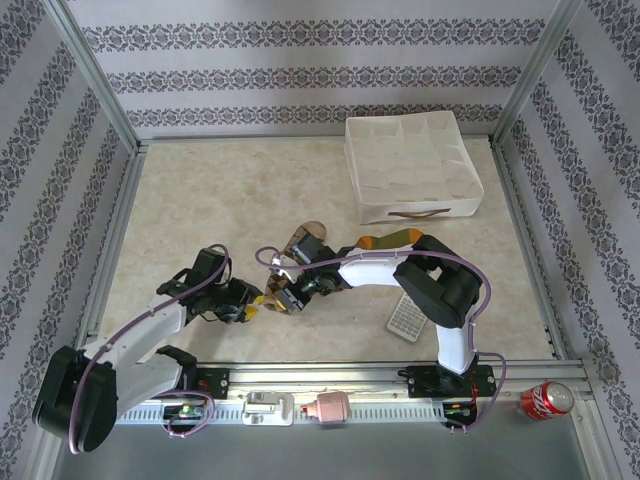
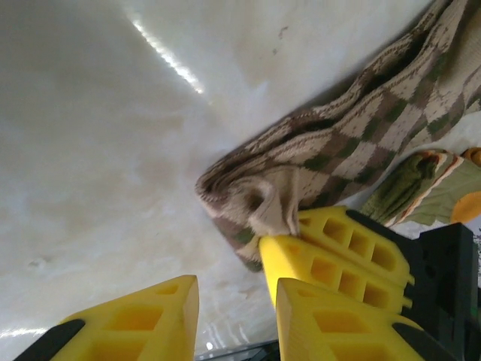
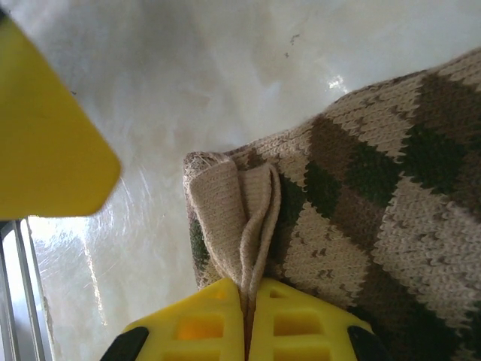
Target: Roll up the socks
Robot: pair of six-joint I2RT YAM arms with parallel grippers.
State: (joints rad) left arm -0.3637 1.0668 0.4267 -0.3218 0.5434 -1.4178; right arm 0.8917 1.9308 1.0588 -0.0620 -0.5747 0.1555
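Slippage threatens nearest: left fingers (image 2: 165,308) hang spread and empty beside right fingers (image 3: 218,308), which pinch the argyle sock (image 3: 361,195) by its folded end on the surface (image 2: 113,150). That thin hold could slide off, loosening the roll. The green sock (image 2: 421,188) just beyond crowds it, and the organizer box (image 1: 412,165) stands farther back.

Top view: the argyle sock (image 1: 306,236) is partly hidden under the right arm (image 1: 432,285). The olive sock (image 1: 390,239) is partly covered. Right wrist view: the argyle sock runs off the right edge, and a yellow finger (image 3: 45,135) is blurred and cropped.
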